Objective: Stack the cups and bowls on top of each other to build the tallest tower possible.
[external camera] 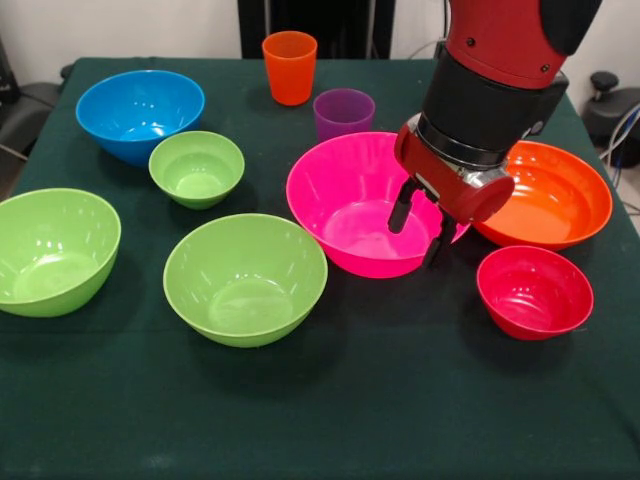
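All bowls and cups stand apart on the green table; no tower shows. The large pink bowl (360, 205) is at centre. My gripper (420, 232) hangs open and empty over its right rim, one finger inside and one outside. The orange bowl (555, 195) and small red bowl (534, 291) are to the right. Three lime green bowls sit left: one small (197, 168), two large (52, 250). The blue bowl (140, 113) is at the back left. The orange cup (290, 67) and purple cup (343, 113) stand at the back. The yellow cup is out of view.
The green table cloth (330, 410) stretches bare along the front edge. The arm's red and black body (495, 80) comes down at the upper right and hides part of the orange bowl. Black equipment stands behind the table.
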You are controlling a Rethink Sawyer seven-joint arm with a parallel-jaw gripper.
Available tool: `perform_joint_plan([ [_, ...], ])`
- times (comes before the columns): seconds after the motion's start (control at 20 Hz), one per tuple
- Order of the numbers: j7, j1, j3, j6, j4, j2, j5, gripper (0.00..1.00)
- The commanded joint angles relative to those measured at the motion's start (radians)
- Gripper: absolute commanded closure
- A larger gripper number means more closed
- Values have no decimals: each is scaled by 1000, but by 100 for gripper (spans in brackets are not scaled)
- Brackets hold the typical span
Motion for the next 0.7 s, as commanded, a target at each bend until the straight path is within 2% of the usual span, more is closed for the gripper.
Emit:
perform_joint_plan([
  [0.05,-16,-13,143,82,-29,-5,-56,0],
  [0.35,-5,-1,138,98,-16,-10,-57,0],
  [0.7,-21,0,137,59,-43,34,-76,0],
])
